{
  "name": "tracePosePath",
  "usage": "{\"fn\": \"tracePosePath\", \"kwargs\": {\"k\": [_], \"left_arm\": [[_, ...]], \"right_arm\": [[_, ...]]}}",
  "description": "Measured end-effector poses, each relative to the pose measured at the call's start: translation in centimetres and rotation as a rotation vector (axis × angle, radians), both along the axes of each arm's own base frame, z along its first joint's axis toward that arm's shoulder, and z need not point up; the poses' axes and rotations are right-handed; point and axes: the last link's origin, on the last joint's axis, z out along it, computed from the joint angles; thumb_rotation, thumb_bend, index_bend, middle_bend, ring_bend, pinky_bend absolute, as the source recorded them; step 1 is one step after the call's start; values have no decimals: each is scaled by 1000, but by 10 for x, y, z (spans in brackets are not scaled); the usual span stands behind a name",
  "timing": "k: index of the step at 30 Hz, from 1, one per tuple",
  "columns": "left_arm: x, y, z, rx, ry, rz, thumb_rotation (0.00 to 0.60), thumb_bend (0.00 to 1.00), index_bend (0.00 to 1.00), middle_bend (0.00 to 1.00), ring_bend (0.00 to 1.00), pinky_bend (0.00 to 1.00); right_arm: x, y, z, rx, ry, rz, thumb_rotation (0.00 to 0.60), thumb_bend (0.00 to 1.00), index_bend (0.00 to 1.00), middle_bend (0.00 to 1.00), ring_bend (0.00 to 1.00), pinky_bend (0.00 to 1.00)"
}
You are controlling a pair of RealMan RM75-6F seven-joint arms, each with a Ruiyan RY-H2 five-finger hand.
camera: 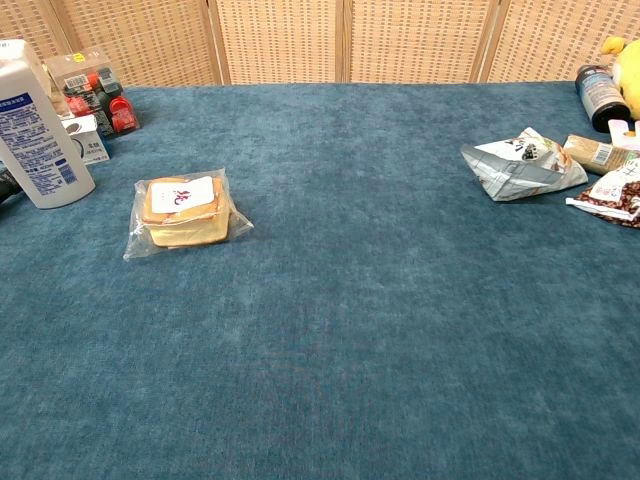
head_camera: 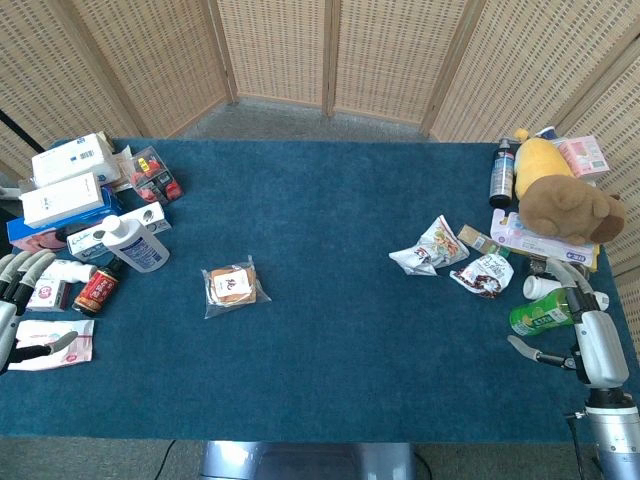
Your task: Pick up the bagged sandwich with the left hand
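The bagged sandwich [head_camera: 234, 288] [camera: 183, 211] lies flat on the blue tablecloth, left of the middle: toast-coloured bread in a clear bag with a white label. My left hand [head_camera: 17, 305] hovers at the far left edge of the head view, fingers extended and apart, holding nothing, well to the left of the sandwich. At the lower right edge my right hand [head_camera: 583, 335] is held near a green bottle, fingers spread and holding nothing. Neither hand appears in the chest view.
Left of the sandwich stand a white bottle [head_camera: 135, 243] [camera: 32, 125], a dark red bottle [head_camera: 97, 290], white boxes [head_camera: 72, 160] and a pink packet [head_camera: 55, 346]. On the right lie snack bags [head_camera: 432, 246] [camera: 520, 163], a green bottle [head_camera: 540, 314] and plush toys [head_camera: 565, 195].
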Motion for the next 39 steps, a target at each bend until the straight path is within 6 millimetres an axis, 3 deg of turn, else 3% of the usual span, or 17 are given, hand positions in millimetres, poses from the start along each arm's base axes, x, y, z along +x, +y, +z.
{"fn": "tracePosePath", "kwargs": {"k": [9,16,28,39], "left_arm": [[1,5,-9,-36,19,-9,600,0,0,0,0,0],[18,34,-33,-134,84,-50,600,0,0,0,0,0],[76,109,-115,-327,185,-93,600,0,0,0,0,0],[121,140,-183,-431,212,-82,600,0,0,0,0,0]], "right_arm": [[2,0,2,-9,-3,7,600,0,0,0,0,0],[2,0,7,-23,-15,5,600,0,0,0,0,0],[1,0,5,-7,-23,4,600,0,0,0,0,0],[-1,-1,9,-10,-48,1,600,0,0,0,0,0]]}}
